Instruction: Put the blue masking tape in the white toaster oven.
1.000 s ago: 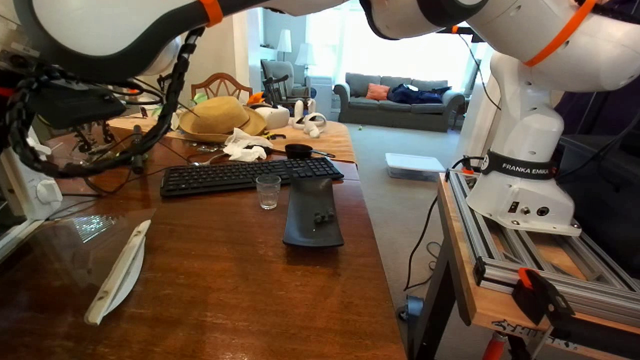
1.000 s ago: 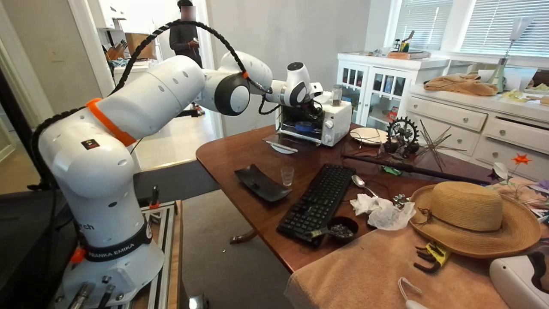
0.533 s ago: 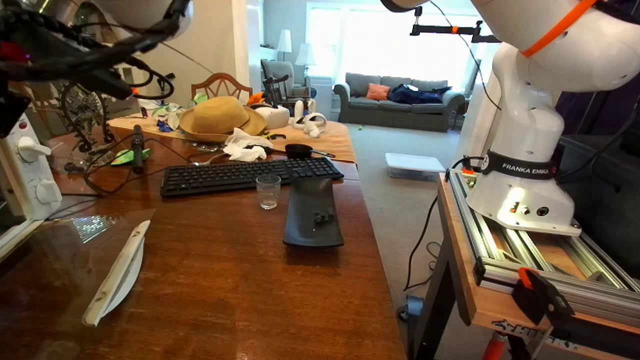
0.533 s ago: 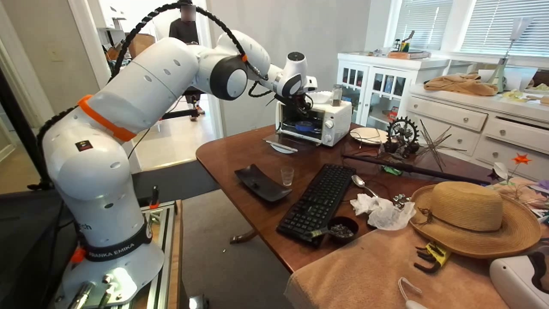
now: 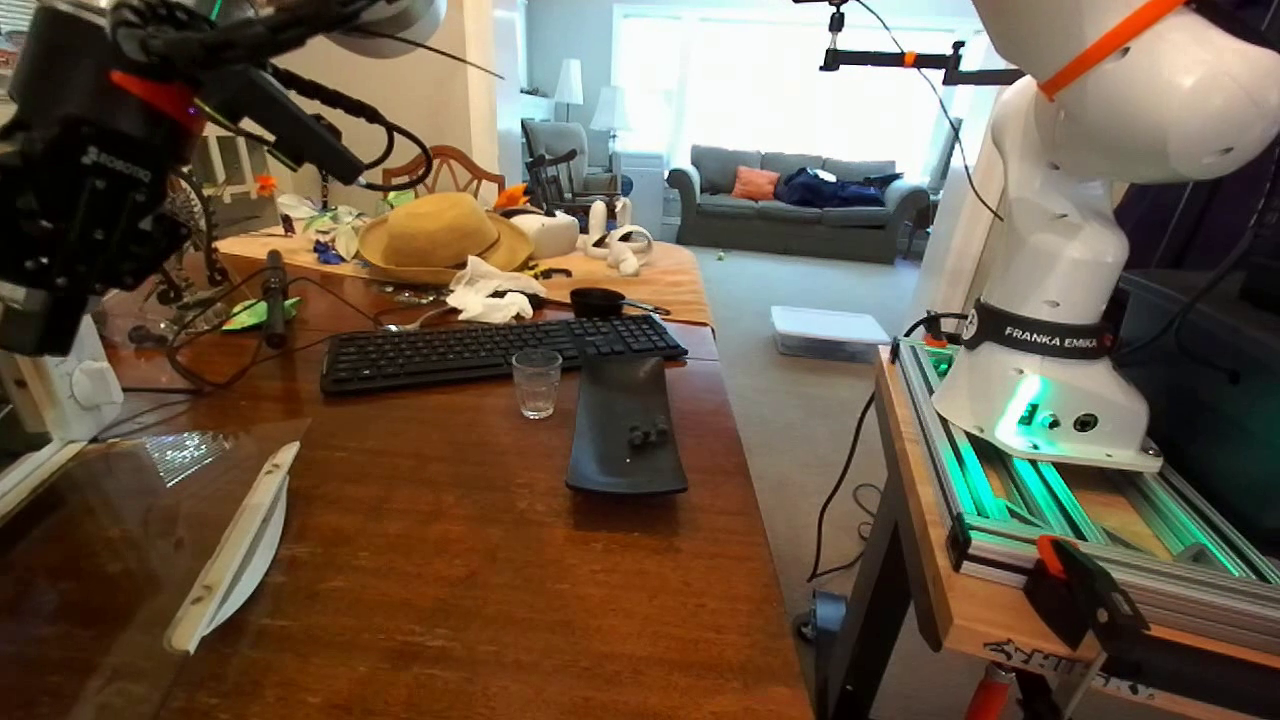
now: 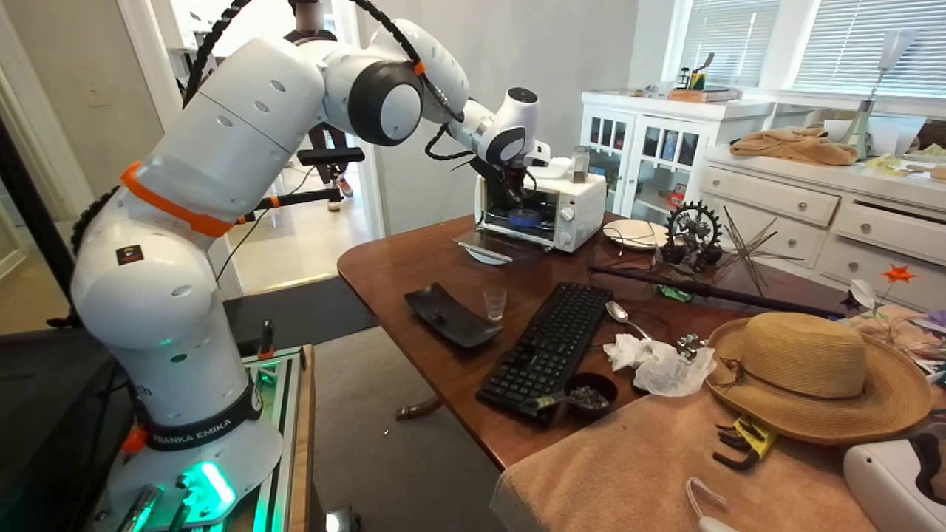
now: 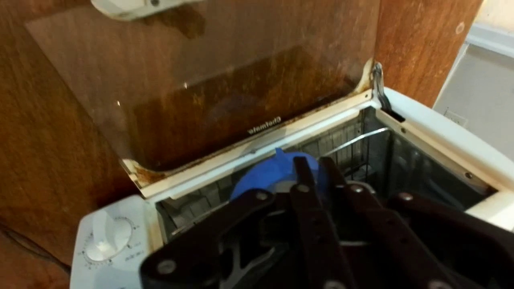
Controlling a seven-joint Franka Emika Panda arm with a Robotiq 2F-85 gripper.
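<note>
The blue masking tape (image 7: 265,173) rests inside the white toaster oven (image 7: 233,162). In an exterior view the tape (image 6: 525,217) shows through the oven front, low in the cavity of the toaster oven (image 6: 587,209). The oven's glass door is folded down over the table, its white handle (image 5: 235,560) towards the front. My gripper (image 7: 314,162) hangs at the oven opening, above the tape in the exterior view. Its fingertips stand close together with a narrow gap, and blue shows through behind it. Nothing is held. The tape's near side is hidden by the fingers.
A black curved tray (image 6: 452,316), a small drinking glass (image 6: 495,303) and a black keyboard (image 6: 550,347) lie on the table before the oven. A jar (image 6: 580,164) stands on top of the oven. A plate (image 6: 634,233) lies beside it.
The arm has shifted at the oven opening, while the tape has stayed in place. The jaws have come closer together. The base light has turned on, now green.
</note>
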